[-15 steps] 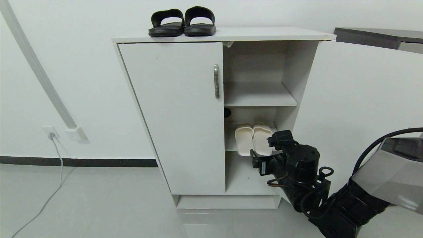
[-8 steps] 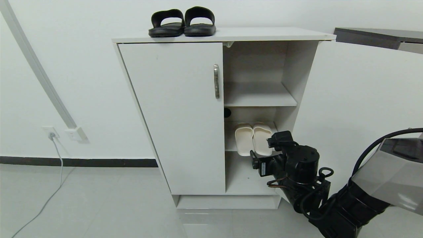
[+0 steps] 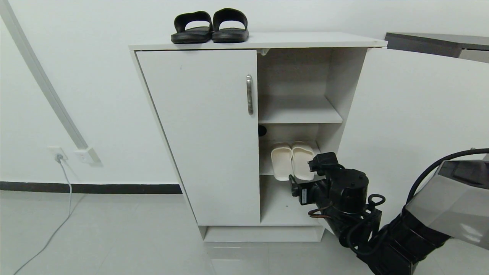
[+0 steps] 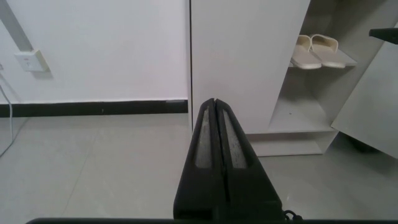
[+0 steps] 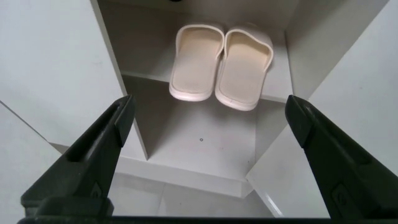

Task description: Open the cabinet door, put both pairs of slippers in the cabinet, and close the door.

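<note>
We see the cabinet (image 3: 198, 133) with its right door (image 3: 420, 114) standing open and the white slippers (image 3: 292, 162) side by side on the lower shelf (image 5: 281, 81). The black slippers (image 3: 210, 26) sit on the cabinet's top, at 11 o'clock from the white pair. Our right tool (image 5: 208, 109) is spread wide and holds nothing, just at 5 o'clock of the white pair before the open bay, while our left tool (image 4: 214, 106) is pressed together over the floor (image 4: 93, 168), facing the cabinet.

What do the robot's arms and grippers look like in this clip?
The right arm has a grey shell, then black jointed segments with looping black cables. The right gripper has two long black tapered fingers; the left gripper likewise, with lighter grey strips.
</note>
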Available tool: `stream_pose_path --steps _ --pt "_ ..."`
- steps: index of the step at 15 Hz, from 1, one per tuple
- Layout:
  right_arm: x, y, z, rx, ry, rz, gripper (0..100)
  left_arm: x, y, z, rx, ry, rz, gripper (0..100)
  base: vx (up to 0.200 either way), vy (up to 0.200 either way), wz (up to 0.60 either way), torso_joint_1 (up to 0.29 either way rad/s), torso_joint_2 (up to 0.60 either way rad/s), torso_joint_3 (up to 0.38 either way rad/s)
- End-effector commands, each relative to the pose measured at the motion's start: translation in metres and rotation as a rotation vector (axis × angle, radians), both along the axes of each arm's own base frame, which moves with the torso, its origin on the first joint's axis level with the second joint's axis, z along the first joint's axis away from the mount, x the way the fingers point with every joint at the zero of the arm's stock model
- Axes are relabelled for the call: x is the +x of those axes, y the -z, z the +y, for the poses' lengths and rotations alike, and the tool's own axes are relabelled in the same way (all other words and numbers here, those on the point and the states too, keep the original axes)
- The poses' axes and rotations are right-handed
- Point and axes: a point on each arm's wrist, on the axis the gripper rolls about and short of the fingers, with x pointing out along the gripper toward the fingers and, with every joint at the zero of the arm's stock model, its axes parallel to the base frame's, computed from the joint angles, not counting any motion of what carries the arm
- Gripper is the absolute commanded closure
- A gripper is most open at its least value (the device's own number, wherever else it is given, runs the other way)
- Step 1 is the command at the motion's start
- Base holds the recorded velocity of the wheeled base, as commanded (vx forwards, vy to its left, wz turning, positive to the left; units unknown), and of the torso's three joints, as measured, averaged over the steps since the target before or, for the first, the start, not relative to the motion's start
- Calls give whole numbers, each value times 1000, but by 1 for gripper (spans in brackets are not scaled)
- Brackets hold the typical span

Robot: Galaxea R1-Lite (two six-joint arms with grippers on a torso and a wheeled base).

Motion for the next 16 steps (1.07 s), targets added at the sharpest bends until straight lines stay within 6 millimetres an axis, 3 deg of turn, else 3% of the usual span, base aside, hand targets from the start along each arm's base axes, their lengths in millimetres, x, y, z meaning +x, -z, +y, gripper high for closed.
stream_pose_path --steps 1,16 --pt "0 1 0 -2 0 3 0 0 0 0 0 0 2 100 0 200 0 -7 2 2" --pt "-2 4 -2 -13 0 13 0 0 0 0 0 0 2 100 0 200 0 2 3 3"
